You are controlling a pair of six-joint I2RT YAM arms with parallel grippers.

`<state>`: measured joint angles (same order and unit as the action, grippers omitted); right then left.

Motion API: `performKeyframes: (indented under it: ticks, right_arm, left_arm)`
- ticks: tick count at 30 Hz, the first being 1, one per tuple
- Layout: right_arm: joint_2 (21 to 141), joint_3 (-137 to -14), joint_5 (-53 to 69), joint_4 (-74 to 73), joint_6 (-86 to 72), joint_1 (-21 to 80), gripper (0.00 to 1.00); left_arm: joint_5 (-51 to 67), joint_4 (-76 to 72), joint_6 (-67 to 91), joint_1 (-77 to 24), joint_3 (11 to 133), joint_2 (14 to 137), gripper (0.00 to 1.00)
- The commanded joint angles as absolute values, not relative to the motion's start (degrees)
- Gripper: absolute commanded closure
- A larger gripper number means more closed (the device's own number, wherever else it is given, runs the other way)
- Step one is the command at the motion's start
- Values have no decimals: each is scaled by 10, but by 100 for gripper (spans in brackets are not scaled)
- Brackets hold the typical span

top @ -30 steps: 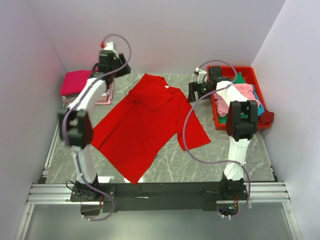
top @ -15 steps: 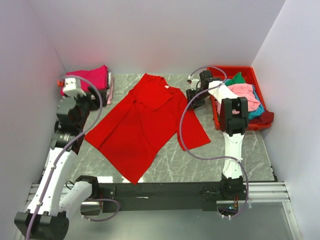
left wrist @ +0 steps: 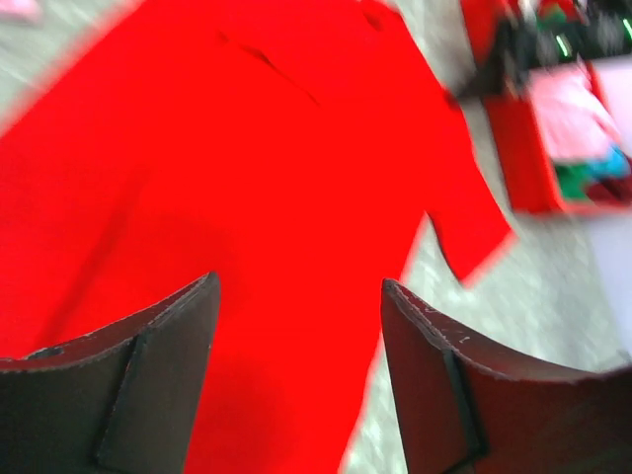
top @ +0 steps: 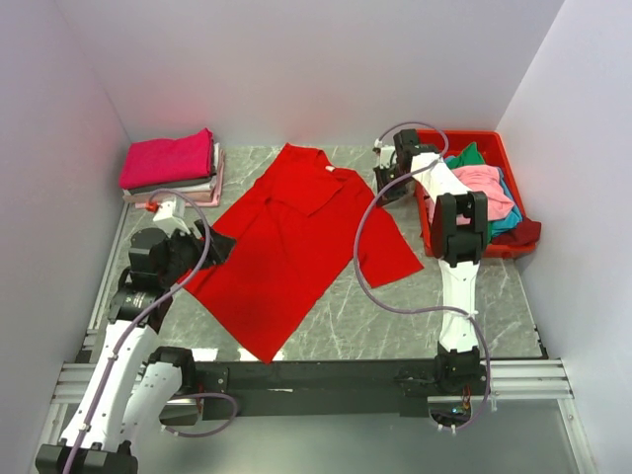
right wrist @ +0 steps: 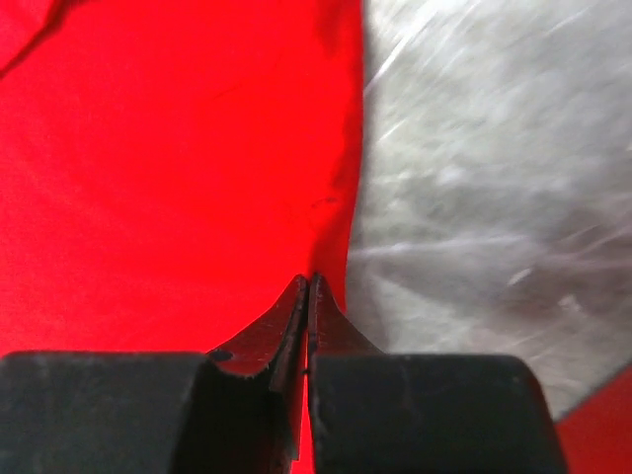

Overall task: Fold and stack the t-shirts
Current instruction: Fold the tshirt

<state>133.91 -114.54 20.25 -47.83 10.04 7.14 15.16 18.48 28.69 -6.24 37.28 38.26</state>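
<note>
The left gripper (left wrist: pixel 298 286) is spread wide with nothing between its fingers (left wrist: pixel 158 365), hanging over the red t-shirt (left wrist: pixel 247 168). Its own view is blurred. The overhead view places it at the shirt's left edge, in the left middle of the frame.

The right gripper (right wrist: pixel 308 281) has its fingers pressed together, tips on the shirt's border where cloth meets the grey table (right wrist: pixel 474 197). Whether any cloth is caught between them cannot be made out.

Only the overhead view shows the whole shirt lying open and slanted across the centre. It also shows a folded stack (top: pixel 170 158) at upper left, magenta on top, and the red bin (top: pixel 494 138) at upper right. The right arm partly hides the loose shirts (top: pixel 479 183) in the bin: pink, green and teal.
</note>
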Motion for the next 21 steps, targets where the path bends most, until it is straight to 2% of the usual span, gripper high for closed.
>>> performKeyframes:
  ticks: [1,3,7,8,9,11,12,13,14,15,18,21]
  right_arm:
    - [1359,-1195,169,-485,86,62,97]
    - [1368,-1209,172,-494,90,62,87]
    - [1357,-1199,164,-486,104,62,81]
    - [1354,-1199,170,-487,111,62,77]
    - [1342,-1199,181,-490,119,62,62]
    - [1320,-1184,220,-497,154,63,48]
    - [1290,-1175,233,-498,169,64,37]
    - [1272,-1166,244,-500,204,68,32]
    - [1252,-1140,253,-498,219,70,28]
    - [1213,-1127,281,-498,238,73,20]
    - [1135,-1075,305,-504,309,76,12]
    - [1030,-973,324,-453,354,76,11]
  left_arm:
    - [268,192,310,-67,366,383,29]
    - [285,211,314,-77,379,391,30]
    - [259,253,336,-136,402,416,32]
    - [248,260,346,-181,403,431,33]
    - [236,267,368,-207,404,440,32]
    - [183,293,395,-296,407,472,32]
    - [158,304,416,-330,410,482,32]
    - [134,310,430,-370,410,489,33]
    - [68,325,445,-450,410,503,33]
    - [40,330,470,-490,413,512,33]
    - [-48,366,512,-625,419,561,37]
    - [-127,416,599,-736,434,632,41]
